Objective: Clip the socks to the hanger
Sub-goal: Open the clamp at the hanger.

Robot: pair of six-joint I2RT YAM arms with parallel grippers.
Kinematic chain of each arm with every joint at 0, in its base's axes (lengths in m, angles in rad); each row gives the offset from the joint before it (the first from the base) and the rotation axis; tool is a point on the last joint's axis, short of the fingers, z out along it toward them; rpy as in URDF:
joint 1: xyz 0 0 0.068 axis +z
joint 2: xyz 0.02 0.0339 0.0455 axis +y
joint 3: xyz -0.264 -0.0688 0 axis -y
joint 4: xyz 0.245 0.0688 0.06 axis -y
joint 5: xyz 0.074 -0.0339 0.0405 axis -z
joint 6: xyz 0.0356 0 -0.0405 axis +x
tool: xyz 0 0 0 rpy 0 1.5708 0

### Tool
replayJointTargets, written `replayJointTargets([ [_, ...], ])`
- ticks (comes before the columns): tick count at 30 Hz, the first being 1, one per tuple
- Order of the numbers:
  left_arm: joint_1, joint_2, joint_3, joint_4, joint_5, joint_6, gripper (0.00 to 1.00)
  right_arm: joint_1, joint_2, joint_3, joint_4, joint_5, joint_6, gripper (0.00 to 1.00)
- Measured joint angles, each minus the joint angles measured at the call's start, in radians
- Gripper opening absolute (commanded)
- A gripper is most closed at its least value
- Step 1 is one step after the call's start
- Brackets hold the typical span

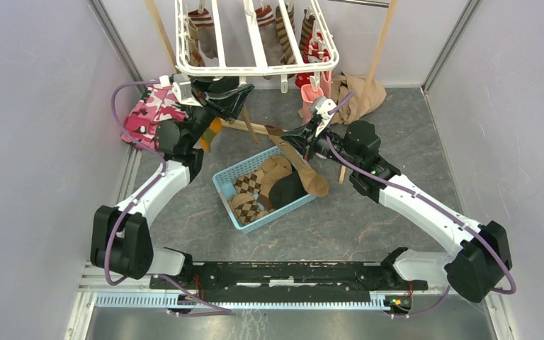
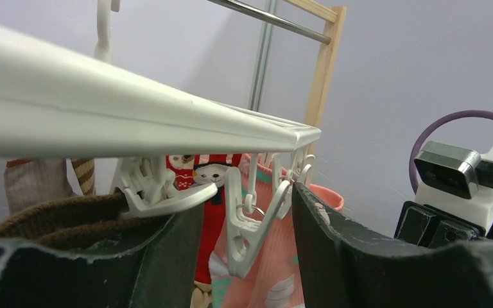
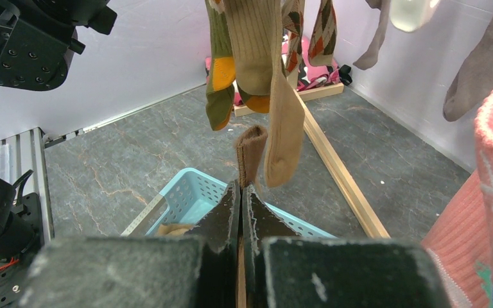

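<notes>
The white hanger (image 1: 255,42) hangs at the back with several socks clipped to it. My left gripper (image 1: 235,95) is up under its front-left edge. In the left wrist view it (image 2: 247,215) is open, with a white clip (image 2: 251,224) hanging between the fingers (image 2: 334,244), below the frame bar (image 2: 135,115). A red patterned sock (image 2: 213,212) and a pink sock (image 2: 302,269) hang behind. My right gripper (image 1: 299,136) is shut on a tan sock (image 1: 312,177) that trails down over the basket. In the right wrist view it (image 3: 241,192) pinches the sock's cuff (image 3: 250,147).
A light blue basket (image 1: 223,185) with argyle and brown socks sits mid-floor and also shows in the right wrist view (image 3: 186,199). Pink camouflage cloth (image 1: 152,110) lies at the left and a beige garment (image 1: 361,95) at the back right. The wooden stand's base bar (image 3: 340,173) crosses the floor.
</notes>
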Motion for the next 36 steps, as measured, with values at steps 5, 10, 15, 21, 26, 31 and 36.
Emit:
replayJointTargets([
  [5, -0.005, 0.007, 0.003, 0.018, 0.0, -0.012, 0.59, 0.0, 0.0, 0.0, 0.0, 0.0, 0.0, 0.0],
  [10, -0.006, 0.013, 0.008, 0.018, 0.0, -0.017, 0.58, 0.0, 0.0, 0.0, 0.0, 0.0, 0.0, 0.0],
  [15, -0.007, 0.013, 0.01, 0.022, -0.001, -0.023, 0.56, 0.0, -0.002, 0.0, 0.0, 0.0, 0.0, 0.0],
  [21, -0.013, 0.023, 0.019, 0.037, 0.0, -0.037, 0.43, 0.0, -0.004, 0.0, -0.001, 0.0, -0.001, 0.0],
  [26, -0.013, 0.028, 0.027, 0.039, 0.0, -0.048, 0.33, 0.0, -0.004, 0.0, -0.001, 0.001, -0.001, 0.0],
  [31, -0.016, 0.028, 0.032, 0.04, 0.0, -0.053, 0.24, 0.0, -0.004, 0.0, -0.001, 0.001, -0.003, 0.0],
  [36, -0.018, 0.028, 0.035, 0.04, 0.0, -0.066, 0.36, 0.0, -0.005, 0.0, -0.001, 0.001, -0.004, 0.0],
])
